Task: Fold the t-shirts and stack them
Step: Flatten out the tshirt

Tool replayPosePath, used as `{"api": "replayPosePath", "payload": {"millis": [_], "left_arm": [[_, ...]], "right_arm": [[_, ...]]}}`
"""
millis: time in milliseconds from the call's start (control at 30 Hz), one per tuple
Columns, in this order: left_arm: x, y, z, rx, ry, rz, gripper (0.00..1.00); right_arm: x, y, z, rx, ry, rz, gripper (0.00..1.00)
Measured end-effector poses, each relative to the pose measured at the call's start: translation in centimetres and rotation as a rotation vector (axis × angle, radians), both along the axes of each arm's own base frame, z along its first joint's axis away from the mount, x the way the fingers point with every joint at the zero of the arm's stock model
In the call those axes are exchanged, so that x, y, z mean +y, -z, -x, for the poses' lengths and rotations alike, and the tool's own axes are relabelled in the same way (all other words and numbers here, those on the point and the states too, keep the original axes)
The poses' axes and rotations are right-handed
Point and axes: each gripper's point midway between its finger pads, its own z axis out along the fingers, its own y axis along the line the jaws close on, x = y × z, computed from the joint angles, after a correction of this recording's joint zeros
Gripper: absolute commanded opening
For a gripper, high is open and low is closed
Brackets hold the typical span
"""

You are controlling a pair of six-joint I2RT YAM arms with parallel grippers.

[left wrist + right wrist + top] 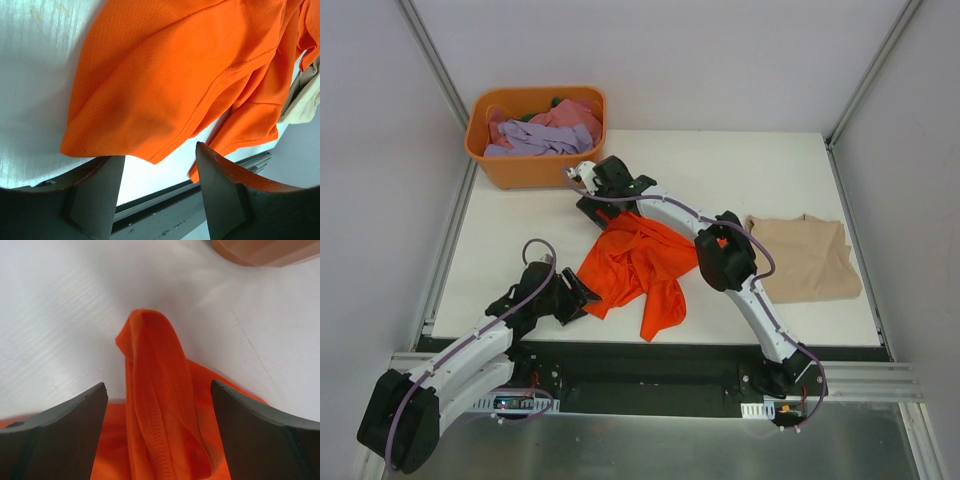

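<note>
A crumpled orange t-shirt (640, 265) lies in the middle of the white table (760, 165). A folded tan t-shirt (805, 258) lies flat at the right. My left gripper (582, 296) is open at the orange shirt's near-left edge. In the left wrist view the shirt's hem corner (150, 155) hangs just ahead of the gap between my fingers (107, 180). My right gripper (603, 213) is open at the shirt's far end. In the right wrist view its fingers (90, 410) straddle a raised orange fold (155, 390) without closing on it.
An orange basket (582, 108) with purple and pink clothes stands at the far left corner; its rim shows in the right wrist view (260, 252). The table's front edge and a dark rail (165, 200) run just behind my left gripper. Grey walls enclose the table.
</note>
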Motion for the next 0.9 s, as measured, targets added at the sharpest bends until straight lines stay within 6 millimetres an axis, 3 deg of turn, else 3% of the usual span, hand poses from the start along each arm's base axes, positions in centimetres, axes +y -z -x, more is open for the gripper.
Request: {"api": "replayPosePath", "payload": {"millis": [33,100,200,367,500,633,733,800,900], "left_arm": [[0.0,0.0,-0.1,0.000,-0.004,-0.002,0.54],[0.1,0.2,-0.5,-0.004,-0.015,-0.011,0.45],[0.4,0.5,-0.7,-0.002,-0.034,-0.033,0.31],[1.0,1.3,-0.9,0.014,-0.055,-0.075,0.00],[1.1,1.3,-1.2,0.016,-0.045,-0.099,0.00],[0.7,0.9,-1.0,0.003,-0.014,-0.088,0.00],[0.1,-0.6,-0.9,-0.041,0.026,-0.050,0.00],[-0.5,-2.7,-1.2,-0.110,0.057,-0.013,0.00],[-1.3,-8.0,-2.4,-0.272,0.090,0.042,0.00]], "right_arm": [[-0.3,0.3,-0.1,-0.008,-0.002,0.020,0.76],[-0.8,1.0,-0.5,-0.029,-0.004,0.059,0.51],[-1.4,1.4,-1.1,-0.060,0.003,0.100,0.28],[-1.8,0.7,-2.2,-0.112,0.054,0.098,0.09],[-3.5,-0.5,-1.3,-0.122,0.091,0.102,0.01],[-7.2,-5.3,-0.4,-0.206,0.185,0.105,0.01],[-10.6,-9.4,0.2,-0.255,0.262,0.075,0.01],[-13.0,-11.9,0.6,-0.279,0.315,0.039,0.01],[-17.1,-15.6,1.4,-0.314,0.394,-0.029,0.01]]}}
